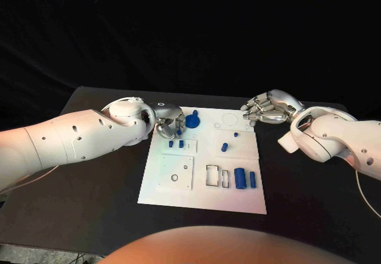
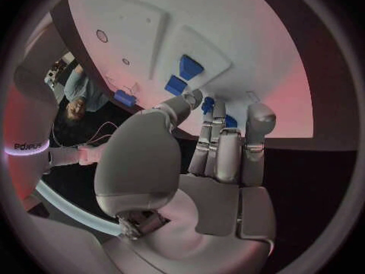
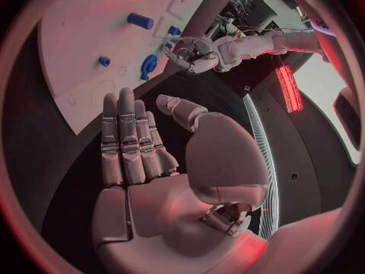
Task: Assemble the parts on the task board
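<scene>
Task board [image 1: 170, 190], a white plate, is seen lying in the middle of the black table [image 1: 95, 181], with small blue parts set on it: two cylinders [image 1: 245, 179] lying side by side near its right edge, two short pegs [image 1: 175, 144] on its left side, and a round knobbed piece [image 1: 193, 119] near the far edge. The left hand [image 1: 164, 121] is held over the board's far left corner, just beside the knobbed piece; its fingers are curled, and whether anything is gripped cannot be told. The right hand [image 1: 268, 108] is poised at the far right corner, fingers apart, nothing held.
</scene>
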You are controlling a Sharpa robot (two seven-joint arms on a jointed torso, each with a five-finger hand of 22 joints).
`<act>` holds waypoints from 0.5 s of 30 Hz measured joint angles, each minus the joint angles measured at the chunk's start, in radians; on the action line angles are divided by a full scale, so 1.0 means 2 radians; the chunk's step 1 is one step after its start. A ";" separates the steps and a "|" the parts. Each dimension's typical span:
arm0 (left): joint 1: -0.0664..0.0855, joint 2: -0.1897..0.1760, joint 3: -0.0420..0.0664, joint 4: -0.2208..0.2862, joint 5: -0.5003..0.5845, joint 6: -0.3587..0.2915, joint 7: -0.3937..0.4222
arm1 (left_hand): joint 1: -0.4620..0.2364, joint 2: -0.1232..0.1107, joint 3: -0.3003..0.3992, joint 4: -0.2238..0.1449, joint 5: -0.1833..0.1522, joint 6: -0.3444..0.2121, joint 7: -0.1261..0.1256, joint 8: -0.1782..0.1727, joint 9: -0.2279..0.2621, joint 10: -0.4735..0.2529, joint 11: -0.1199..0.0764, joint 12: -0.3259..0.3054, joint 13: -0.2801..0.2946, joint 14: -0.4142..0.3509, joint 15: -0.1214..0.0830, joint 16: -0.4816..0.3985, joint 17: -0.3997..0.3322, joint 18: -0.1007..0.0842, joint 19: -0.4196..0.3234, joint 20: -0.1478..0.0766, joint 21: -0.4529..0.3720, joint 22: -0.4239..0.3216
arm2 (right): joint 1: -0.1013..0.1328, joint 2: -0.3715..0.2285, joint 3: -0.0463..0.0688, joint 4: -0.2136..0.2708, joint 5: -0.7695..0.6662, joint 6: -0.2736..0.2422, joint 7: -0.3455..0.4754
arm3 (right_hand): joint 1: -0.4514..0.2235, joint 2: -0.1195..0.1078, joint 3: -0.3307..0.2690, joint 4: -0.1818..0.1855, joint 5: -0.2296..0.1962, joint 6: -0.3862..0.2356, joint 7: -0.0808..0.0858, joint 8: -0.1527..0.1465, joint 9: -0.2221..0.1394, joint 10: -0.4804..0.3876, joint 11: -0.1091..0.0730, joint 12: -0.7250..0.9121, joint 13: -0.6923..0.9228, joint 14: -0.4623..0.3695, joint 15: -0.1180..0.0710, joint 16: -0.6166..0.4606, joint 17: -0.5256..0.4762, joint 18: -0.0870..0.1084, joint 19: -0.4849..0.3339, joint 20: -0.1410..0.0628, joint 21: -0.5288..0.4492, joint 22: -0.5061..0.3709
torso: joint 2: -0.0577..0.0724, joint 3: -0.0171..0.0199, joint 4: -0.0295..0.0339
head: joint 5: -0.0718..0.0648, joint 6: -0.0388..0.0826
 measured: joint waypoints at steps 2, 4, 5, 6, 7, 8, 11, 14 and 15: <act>0.000 0.000 0.000 0.000 0.000 0.000 0.000 | 0.000 0.000 0.000 0.000 0.000 -0.002 0.002 0.000 0.000 0.000 0.000 0.000 0.000 0.000 0.000 0.000 0.000 0.000 0.000 0.000 0.000 0.000 | 0.000 0.000 0.000 0.000 0.000 0.000 0.000 | 0.000 0.000 0.002 0.002 0.000 0.000 0.000 0.000 0.000 0.000 0.000 0.000 0.000 0.000 0.000 0.000 0.001 0.000 0.005 -0.001 -0.004 -0.004 | 0.000 0.0000 0.0000 | 0.000 0.000; 0.000 0.000 0.000 0.000 0.000 0.000 0.000 | 0.000 0.000 0.000 0.000 0.000 -0.002 0.002 0.000 0.000 0.000 0.000 0.000 0.000 0.000 0.000 0.000 0.000 0.000 0.000 0.000 0.000 0.000 | 0.000 0.000 0.000 0.000 0.000 0.000 0.000 | 0.000 0.000 0.002 0.002 0.000 0.000 0.000 0.000 0.000 0.000 0.000 0.000 0.000 0.000 0.000 0.000 0.001 0.000 0.005 -0.001 -0.004 -0.005 | 0.000 0.0000 0.0000 | 0.000 0.000; 0.000 0.000 0.000 0.000 0.000 0.000 0.000 | 0.000 0.000 -0.002 0.002 0.000 -0.002 0.002 0.000 0.000 0.000 0.000 0.000 0.000 0.000 0.000 0.000 0.000 0.000 0.000 0.000 0.000 0.000 | 0.000 0.000 0.000 0.000 0.000 0.000 0.000 | 0.000 0.000 0.002 0.002 0.000 0.000 0.000 0.000 0.000 0.000 0.000 0.000 0.000 0.000 0.000 0.000 0.001 0.000 0.005 -0.001 -0.004 -0.005 | 0.000 0.0000 0.0000 | 0.000 0.000; 0.000 0.000 0.000 0.000 0.000 0.000 0.000 | 0.000 0.000 -0.001 0.001 0.000 -0.002 0.002 0.000 0.000 0.000 0.000 0.000 0.000 0.000 0.000 0.000 -0.001 0.000 0.000 0.000 0.000 0.000 | 0.000 0.000 0.000 0.000 0.000 0.000 0.000 | 0.000 0.000 0.002 0.002 0.000 0.000 0.000 0.000 0.000 0.000 0.000 0.000 0.000 0.000 0.000 0.000 0.001 0.000 0.005 -0.001 -0.004 -0.005 | 0.000 0.0000 0.0000 | 0.000 0.000; 0.000 0.000 0.000 0.000 0.000 0.000 0.000 | 0.000 0.000 -0.001 0.001 0.000 -0.002 0.002 0.000 0.000 -0.002 0.002 -0.001 0.000 0.000 0.000 0.000 -0.001 0.000 0.000 0.000 0.000 0.000 | 0.000 0.000 0.000 0.000 0.000 0.000 0.000 | 0.000 0.000 0.002 0.002 0.000 0.000 0.000 0.000 0.000 0.000 0.000 0.000 0.000 0.000 0.000 0.000 0.001 0.000 0.005 -0.001 -0.004 -0.005 | 0.000 0.0000 0.0000 | 0.000 0.000; 0.000 0.000 0.000 0.000 0.000 0.000 0.000 | 0.000 0.000 -0.001 0.001 0.002 -0.002 0.002 0.000 0.000 -0.003 0.003 -0.003 0.000 -0.001 0.001 0.000 -0.001 0.000 0.000 0.000 0.000 0.000 | 0.000 0.000 0.000 0.000 0.000 0.000 0.000 | 0.000 0.000 0.002 0.002 0.000 0.000 0.000 0.000 0.000 0.000 0.000 0.000 0.000 0.000 0.000 0.000 0.001 0.000 0.005 -0.001 -0.004 -0.005 | 0.000 0.0000 0.0000 | 0.000 0.000; 0.000 -0.001 0.000 0.000 0.000 0.000 -0.001 | 0.000 0.000 -0.004 0.001 0.002 -0.004 0.000 -0.003 0.001 -0.008 0.008 -0.006 0.000 -0.004 0.004 0.000 -0.003 0.000 -0.003 0.003 -0.003 0.000 | 0.000 0.000 0.000 0.000 0.000 0.000 0.000 | 0.000 0.000 0.002 0.002 0.000 0.000 0.000 0.000 0.000 0.000 0.000 0.000 0.000 0.000 0.000 0.000 0.001 0.000 0.005 -0.001 -0.004 -0.005 | 0.000 0.0000 0.0000 | 0.000 0.000; 0.000 -0.001 0.000 0.000 0.000 -0.001 -0.001 | 0.000 0.000 -0.004 0.001 0.002 -0.004 0.000 -0.003 0.001 -0.012 0.010 -0.006 0.000 -0.004 0.004 0.000 -0.004 0.000 -0.003 0.003 -0.003 0.000 | 0.000 0.000 0.000 0.000 0.000 0.000 0.000 | 0.000 0.000 0.002 0.002 0.000 0.000 0.000 0.000 0.000 0.000 0.000 0.000 0.000 0.000 0.000 0.000 0.001 0.000 0.005 -0.001 -0.004 -0.005 | 0.000 0.0000 0.0000 | 0.000 0.000; 0.000 -0.001 0.000 0.000 0.000 -0.001 -0.001 | 0.000 0.000 -0.005 0.003 0.002 -0.004 0.000 -0.005 0.002 -0.016 0.010 -0.007 0.000 -0.006 0.006 0.000 -0.007 0.000 -0.003 0.003 -0.003 0.000 | 0.000 0.000 0.000 0.000 0.000 0.000 0.000 | 0.000 0.000 0.002 0.002 0.000 0.000 0.000 0.000 0.000 0.000 0.000 0.000 0.000 0.000 0.000 0.000 0.001 0.000 0.005 -0.001 -0.004 -0.005 | 0.000 0.0000 0.0000 | 0.000 0.000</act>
